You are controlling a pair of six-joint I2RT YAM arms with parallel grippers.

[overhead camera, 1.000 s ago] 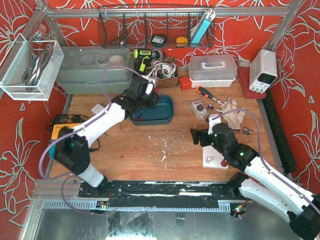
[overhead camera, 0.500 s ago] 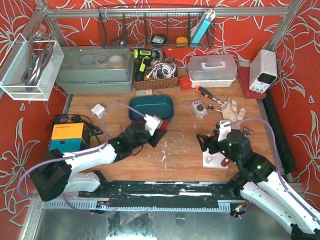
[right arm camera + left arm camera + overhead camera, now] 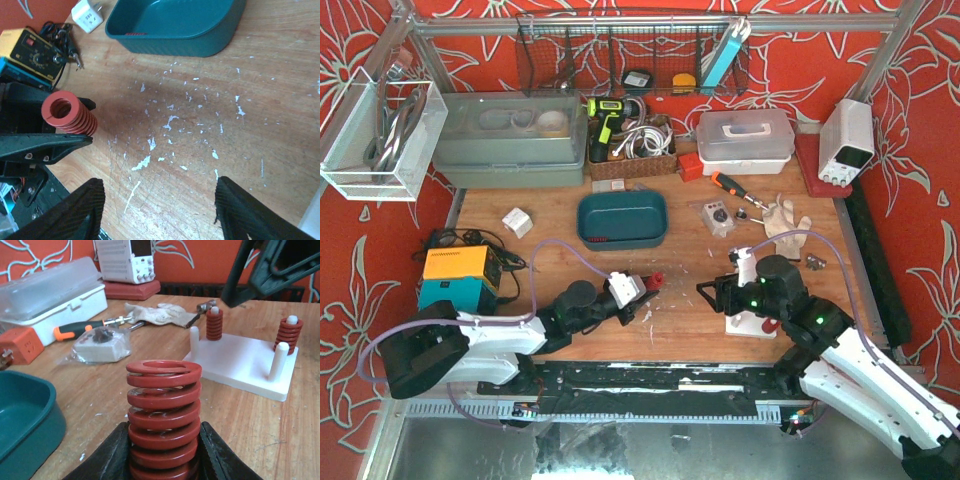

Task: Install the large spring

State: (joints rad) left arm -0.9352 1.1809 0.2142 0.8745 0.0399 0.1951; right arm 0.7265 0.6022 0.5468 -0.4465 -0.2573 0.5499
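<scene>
The left end effector is clamped on the large red spring, holding it upright above the tabletop, left of the white peg plate. Near that plate's left side, the right end effector hangs with its fingers wide apart.

Left gripper low, jaws clamped on spring; right gripper jaws apart.

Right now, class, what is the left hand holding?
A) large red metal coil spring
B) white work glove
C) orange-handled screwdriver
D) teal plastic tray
A: the left hand grips the large red metal coil spring, which stands upright in the left wrist view.
</scene>
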